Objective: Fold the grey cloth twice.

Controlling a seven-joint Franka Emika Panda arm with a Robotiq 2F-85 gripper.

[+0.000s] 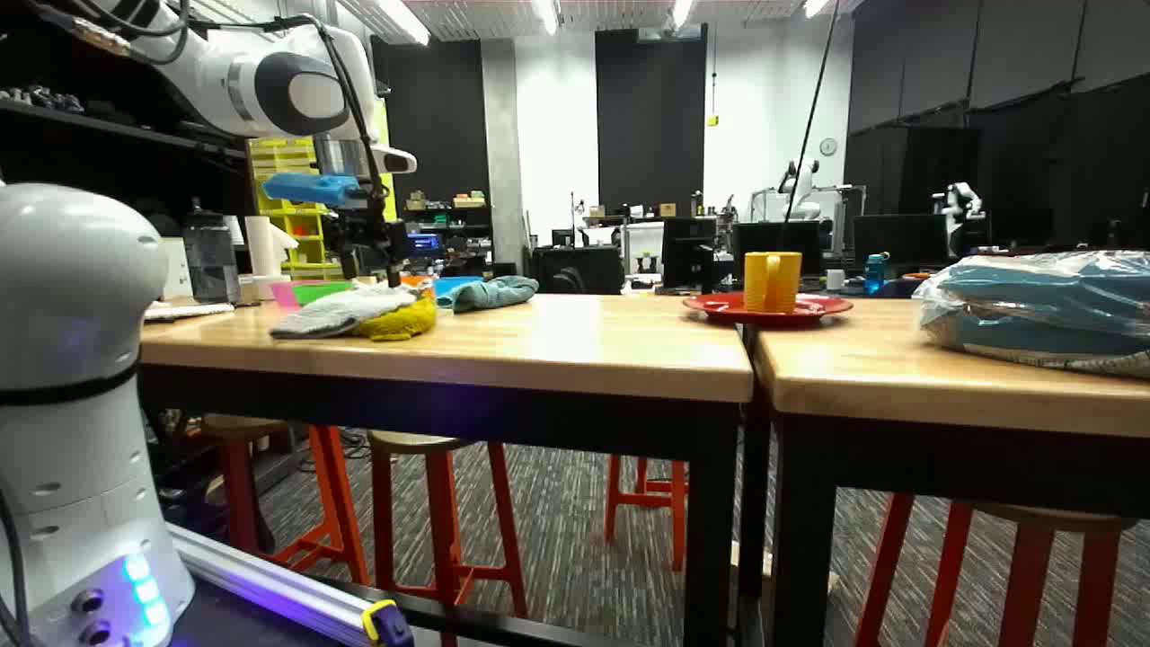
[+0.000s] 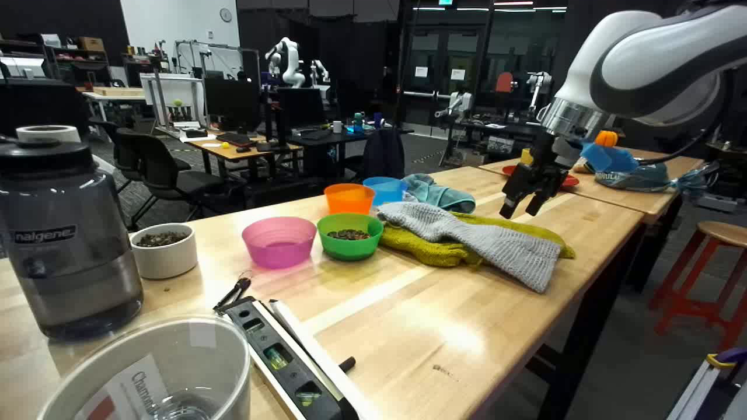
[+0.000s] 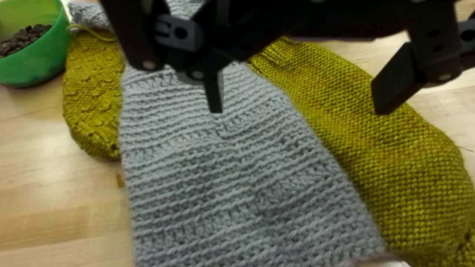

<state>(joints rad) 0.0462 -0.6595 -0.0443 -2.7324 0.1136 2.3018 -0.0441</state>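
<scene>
Your black two-fingered gripper (image 2: 521,211) hangs, jaws spread wide, above the grey ribbed-knit cloth (image 2: 510,248) — one corner near the edge of the pale wooden tabletop (image 2: 420,326), whose grain shows alongside.

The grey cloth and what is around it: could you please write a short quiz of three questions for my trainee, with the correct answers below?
1. Choose one. Which bowl shows in the wrist view? A) the blue bowl; B) the green bowl; C) the orange bowl.
2. True or false: the claw stands open.
3. Fill in the gap: the grey cloth lies partly on top of the ...

Key: 1. B. 2. True. 3. yellow-green fabric.
</scene>
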